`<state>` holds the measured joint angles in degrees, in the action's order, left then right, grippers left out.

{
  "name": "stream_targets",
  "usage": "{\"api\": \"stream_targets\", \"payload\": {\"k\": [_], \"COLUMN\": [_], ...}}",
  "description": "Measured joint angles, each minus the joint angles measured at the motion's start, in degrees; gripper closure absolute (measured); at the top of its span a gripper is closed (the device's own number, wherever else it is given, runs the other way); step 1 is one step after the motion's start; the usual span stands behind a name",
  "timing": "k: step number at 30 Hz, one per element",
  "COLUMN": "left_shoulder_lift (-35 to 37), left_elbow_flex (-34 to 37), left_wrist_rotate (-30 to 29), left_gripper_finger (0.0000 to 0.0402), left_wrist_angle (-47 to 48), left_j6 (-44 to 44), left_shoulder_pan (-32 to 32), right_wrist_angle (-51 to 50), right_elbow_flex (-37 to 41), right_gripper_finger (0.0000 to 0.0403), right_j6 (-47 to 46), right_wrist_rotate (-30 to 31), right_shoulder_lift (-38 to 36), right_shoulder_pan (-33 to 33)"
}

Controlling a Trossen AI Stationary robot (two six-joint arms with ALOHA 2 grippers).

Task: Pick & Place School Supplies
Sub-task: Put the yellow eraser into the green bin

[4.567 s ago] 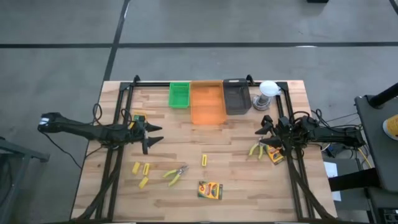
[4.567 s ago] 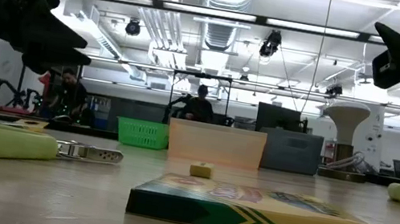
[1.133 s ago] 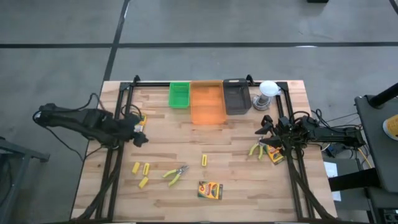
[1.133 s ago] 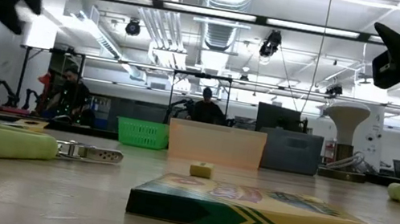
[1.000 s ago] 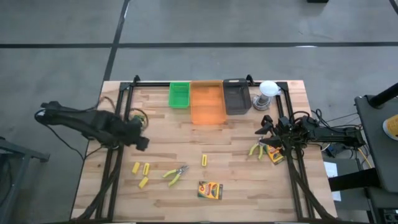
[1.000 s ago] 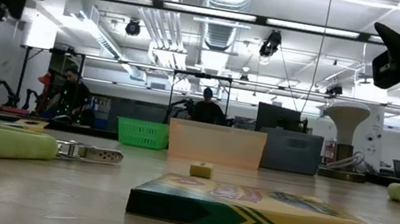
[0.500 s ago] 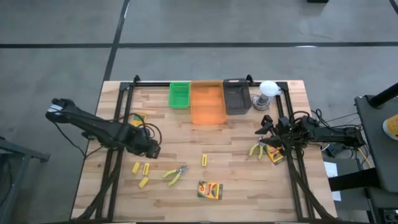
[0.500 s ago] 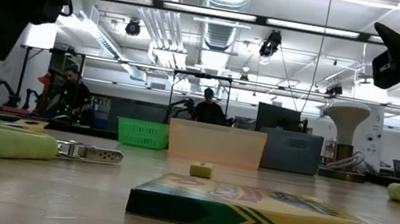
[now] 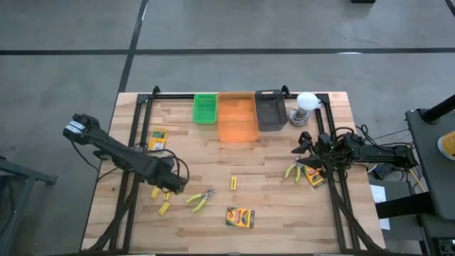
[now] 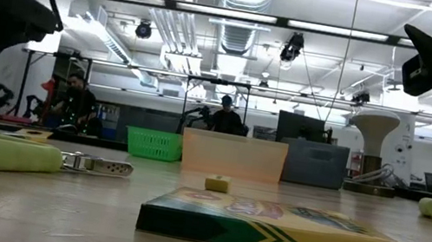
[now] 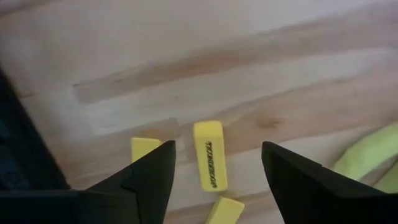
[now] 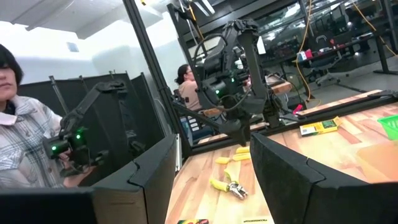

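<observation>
Lining up on the yellow blocks

My left end effector [image 11: 214,165] hangs spread and empty over the short yellow block [image 11: 209,154], lower left of the table [image 9: 284,213] in the high view. I'd centre the fingers [image 11: 146,177] on its long sides, clear of the neighbouring block [image 11: 144,148], then descend. Right end effector [image 9: 301,151] waits at the right edge, part-spread, grasping nothing.

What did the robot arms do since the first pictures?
The left gripper swung from the table's left side, near a crayon box, down over the short yellow blocks, fingers open around one, holding nothing. The right gripper, pliers and trays stayed put.
</observation>
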<state>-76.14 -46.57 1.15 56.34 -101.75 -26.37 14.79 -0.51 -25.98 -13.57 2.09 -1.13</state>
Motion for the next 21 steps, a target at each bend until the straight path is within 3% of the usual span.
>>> {"api": "stream_targets", "payload": {"k": [11, 21], "left_shoulder_lift": [-3.3, -3.0], "left_elbow_flex": [0.2, 4.6], "left_wrist_rotate": [2.6, 5.3], "left_gripper_finger": [0.016, 0.0161], "left_wrist_angle": [-2.6, -8.9], "left_j6": [-3.6, -4.7], "left_shoulder_pan": [-2.3, -2.4], "right_wrist_angle": [0.0, 0.0], "right_elbow_flex": [0.0, 0.0], "right_gripper_finger": [0.0202, 0.0202], "right_j6": [0.0, 0.0], "right_wrist_rotate": [0.0, 0.0], "right_shoulder_lift": [0.0, 0.0], "right_shoulder_pan": [0.0, 0.0]}}
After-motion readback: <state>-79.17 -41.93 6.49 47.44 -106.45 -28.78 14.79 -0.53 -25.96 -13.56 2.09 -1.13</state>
